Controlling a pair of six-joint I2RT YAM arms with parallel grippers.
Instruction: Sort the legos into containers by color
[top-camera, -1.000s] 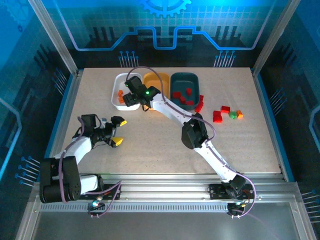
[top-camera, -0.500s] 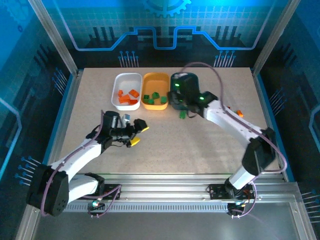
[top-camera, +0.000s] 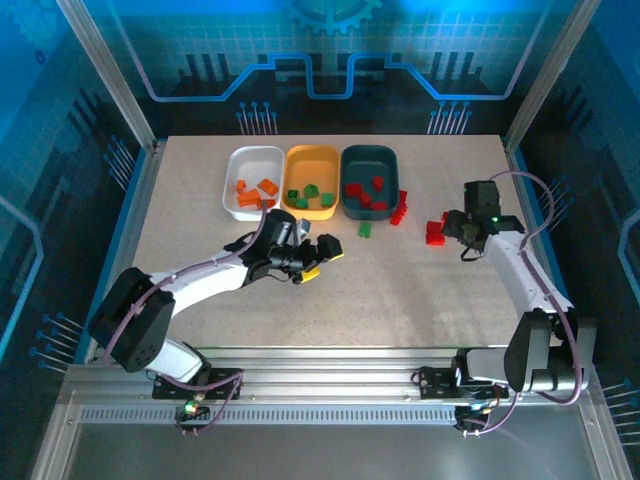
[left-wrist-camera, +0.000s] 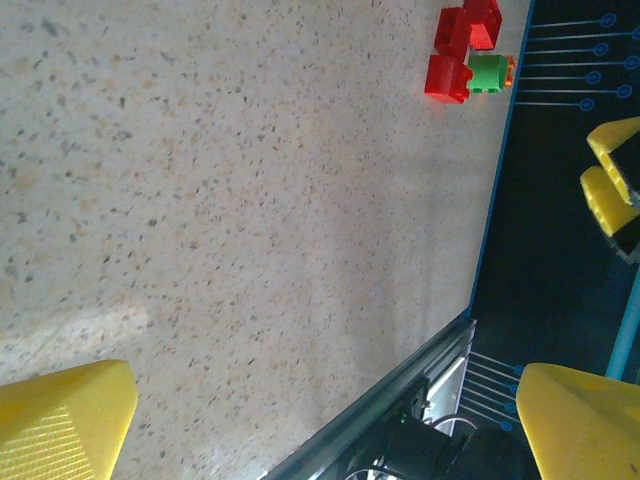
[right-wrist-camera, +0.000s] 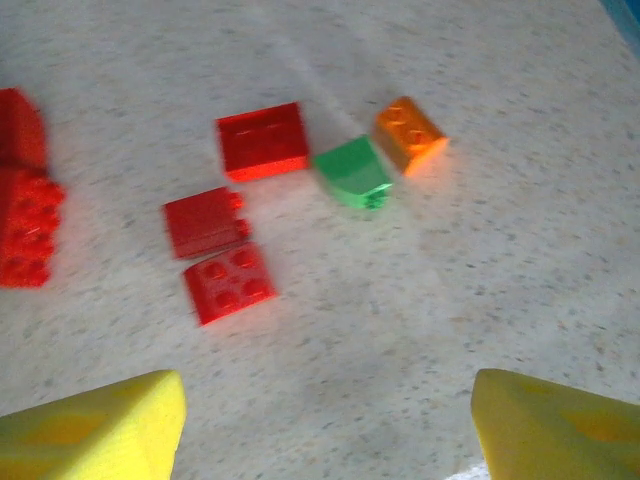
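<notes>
Three containers stand in a row at the back: a white tray (top-camera: 232, 196) with orange legos, an orange-yellow tray (top-camera: 311, 156) with green ones, a dark teal tray (top-camera: 369, 155) with red ones. More red legos (top-camera: 400, 208) lie against the teal tray and a green lego (top-camera: 365, 230) lies just in front. My right gripper (top-camera: 462, 238) (right-wrist-camera: 330, 430) hangs open over a loose cluster: three red legos (right-wrist-camera: 262, 140), a green one (right-wrist-camera: 352, 172) and an orange one (right-wrist-camera: 410, 133). My left gripper (top-camera: 320, 258) (left-wrist-camera: 325, 420) is open and holds nothing, mid-table.
The left wrist view looks across bare table to the right cluster (left-wrist-camera: 462, 50) and the table's blue right edge (left-wrist-camera: 490, 230), with the right gripper's yellow fingers (left-wrist-camera: 612, 180) beyond. A red stack (right-wrist-camera: 25, 215) lies left of the cluster.
My right arm has swung from the trays across to the right-hand cluster. My left gripper has reached rightward to the table's middle, staying open.
</notes>
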